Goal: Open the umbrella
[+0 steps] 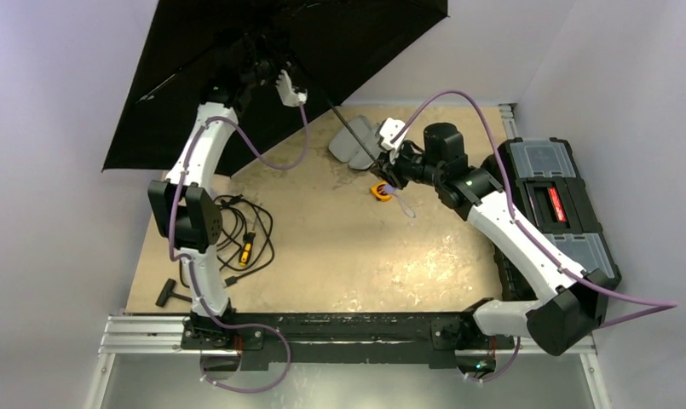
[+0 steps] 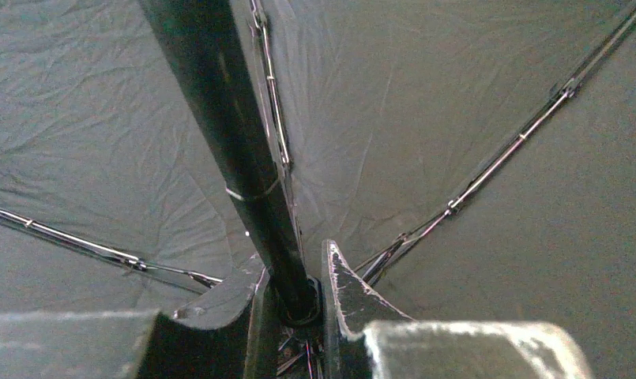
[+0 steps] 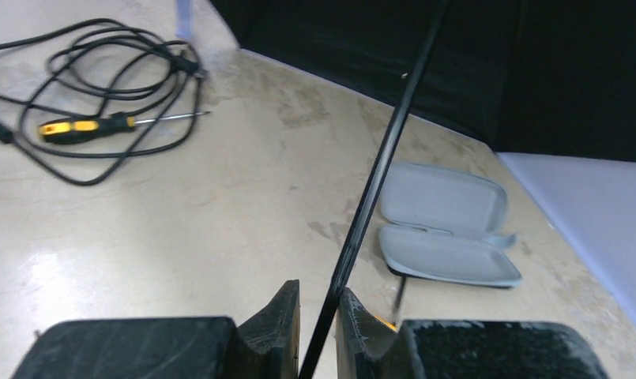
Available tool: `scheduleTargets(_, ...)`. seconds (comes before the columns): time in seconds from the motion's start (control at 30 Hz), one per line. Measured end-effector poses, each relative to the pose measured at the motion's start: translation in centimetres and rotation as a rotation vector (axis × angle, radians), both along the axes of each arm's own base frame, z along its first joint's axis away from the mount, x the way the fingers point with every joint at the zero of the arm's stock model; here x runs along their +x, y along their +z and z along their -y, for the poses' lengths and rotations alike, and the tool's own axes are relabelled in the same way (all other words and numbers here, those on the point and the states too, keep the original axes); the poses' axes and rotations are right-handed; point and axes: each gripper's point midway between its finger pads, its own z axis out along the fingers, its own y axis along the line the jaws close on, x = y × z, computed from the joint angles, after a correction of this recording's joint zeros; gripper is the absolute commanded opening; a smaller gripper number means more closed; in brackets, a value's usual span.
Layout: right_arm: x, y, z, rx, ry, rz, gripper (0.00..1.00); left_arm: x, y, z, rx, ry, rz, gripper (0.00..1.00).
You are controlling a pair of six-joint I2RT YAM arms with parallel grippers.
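one umbrella (image 1: 339, 34) stands open at the far left of the table (image 1: 339, 256), lifted off the surface and tilted. its canopy (image 2: 101, 118) shows the matte black underside, finely creased cloth. three thin jointed metal ribs (image 2: 488, 170) fan out across it in the left wrist view.

one thin, glossy black shaft (image 3: 381, 166) slants down from the canopy towards the middle of the table. two grippers hold it, one at each end. the left gripper (image 2: 295, 288) is closed round the thick upper tube, right under the canopy. the right gripper (image 3: 318, 324) is narrow, its two scuffed black fingers (image 3: 276, 320) pinching the low end.

just beside the shaft lies one pale grey hard case (image 3: 445, 229), oval and hinged open into two shells. one small orange thing (image 1: 380, 192) sits below the right gripper; it is too small to name.

to the left lie one loosely coiled black cable (image 1: 237, 223), one yellow-and-black screwdriver (image 3: 85, 125) and one black t-shaped tool (image 1: 170, 292). one black plastic toolbox (image 1: 552, 204) sits at the right edge.
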Motion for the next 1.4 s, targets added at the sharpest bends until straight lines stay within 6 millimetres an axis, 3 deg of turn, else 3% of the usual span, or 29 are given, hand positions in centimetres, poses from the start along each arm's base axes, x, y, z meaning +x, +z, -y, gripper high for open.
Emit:
scheduleTargets(0.1,-1.6,0.0,-1.5,0.011,0.089,-0.009,0.0,0.3,-0.4,-2.1,-0.001,0.041,0.021,0.04)
scheduleTargets(0.17,-5.4,-1.5,-2.0,-0.003,0.193,-0.115,0.0,1.3,-0.3,-6.8,0.003,0.184,0.068,0.06)
scheduleTargets(0.2,-8.1,-2.8,-1.8,-0.016,0.246,-0.2,0.0,1.7,-0.1,-10.4,0.003,0.269,0.103,0.07)
scheduleTargets(0.27,-11.3,-4.0,-1.9,-0.018,0.309,-0.304,0.0,1.4,-0.3,-17.3,0.008,0.418,0.132,0.09)
scheduleTargets(0.33,-12.5,-4.0,-2.1,0.006,0.336,-0.357,0.0,0.2,-0.2,-21.2,0.013,0.515,0.151,0.08)
scheduleTargets(0.37,-12.7,-3.9,-2.3,0.022,0.341,-0.376,0.0,-0.5,0.3,-22.2,0.012,0.547,0.171,0.06)
scheduleTargets(0.43,-12.9,-3.7,-2.7,0.056,0.343,-0.402,0.0,-1.7,2.0,-21.1,0.005,0.551,0.222,0.01)
scheduleTargets(0.57,-13.3,-3.3,-3.4,0.108,0.352,-0.444,0.43,-4.2,5.4,-16.4,-0.025,0.489,0.323,0.0)
scheduleTargets(0.7,-13.3,-1.6,-4.0,0.176,0.357,-0.438,0.65,-6.5,7.3,-12.1,-0.053,0.385,0.408,0.0)
scheduleTargets(0.87,-13.1,4.6,-4.5,0.337,0.326,-0.348,0.8,-7.5,5.0,-10.0,-0.049,0.302,0.392,0.0)
scheduleTargets(0.97,-11.6,9.0,-5.0,0.423,0.289,-0.253,0.94,-7.9,3.2,-9.6,-0.043,0.274,0.365,0.0)
scheduleTargets(1.07,-9.1,10.6,-5.6,0.45,0.227,-0.201,0.99,-8.3,2.4,-9.0,-0.04,0.248,0.354,0.01)
scheduleTargets(1.13,-7.3,9.8,-6.3,0.441,0.189,-0.213,0.99,-8.7,2.6,-8.6,-0.043,0.235,0.362,0.01)
scheduleTargets(1.27,-3.9,4.6,-8.1,0.397,0.108,-0.332,0.95,-9.9,3.8,-7.7,-0.052,0.206,0.403,0.03)
scheduleTargets(1.3,-3.3,3.0,-8.6,0.382,0.093,-0.373,0.93,-10.3,4.2,-7.5,-0.054,0.198,0.413,0.03)
scheduleTargets(1.4,-2.6,0.7,-9.6,0.361,0.083,-0.43,0.87,-11.5,5.3,-7.0,-0.065,0.178,0.444,0.04)
